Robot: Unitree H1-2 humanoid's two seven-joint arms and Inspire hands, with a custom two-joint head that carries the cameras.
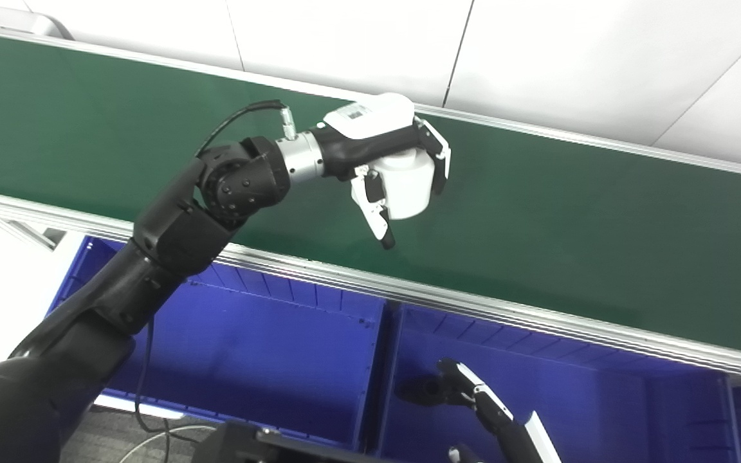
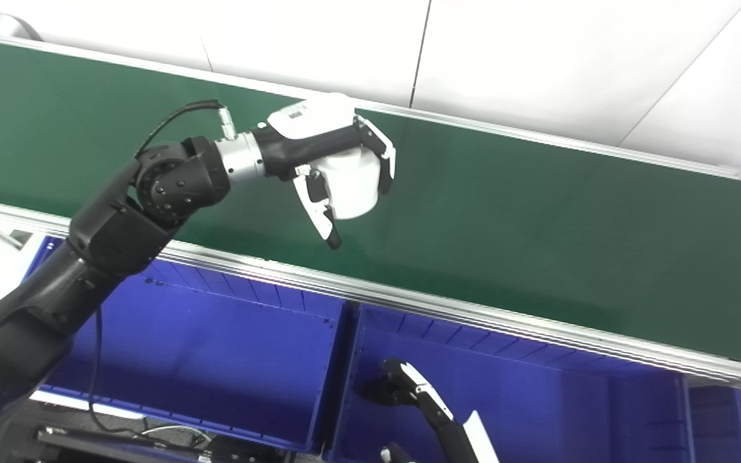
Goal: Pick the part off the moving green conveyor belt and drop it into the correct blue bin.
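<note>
My left hand (image 1: 386, 164) reaches over the green conveyor belt (image 1: 570, 225) and is shut on a white cylindrical part (image 1: 408, 182), fingers wrapped over its far side and the thumb down its near side. The part looks held well above the belt surface. In the right eye view the same hand (image 2: 338, 161) grips the part (image 2: 352, 182). Below the belt stand two blue bins, a left one (image 1: 261, 360) and a right one (image 1: 576, 399). Part of my right hand (image 1: 473, 399) shows at the bottom edge, over the right bin; it is partly open.
An aluminium rail (image 1: 473, 302) runs along the belt's near edge, between the belt and the bins. A blue divider wall (image 1: 383, 373) separates the two bins. A black cable (image 1: 235, 119) loops off my left wrist. White wall panels lie beyond the belt.
</note>
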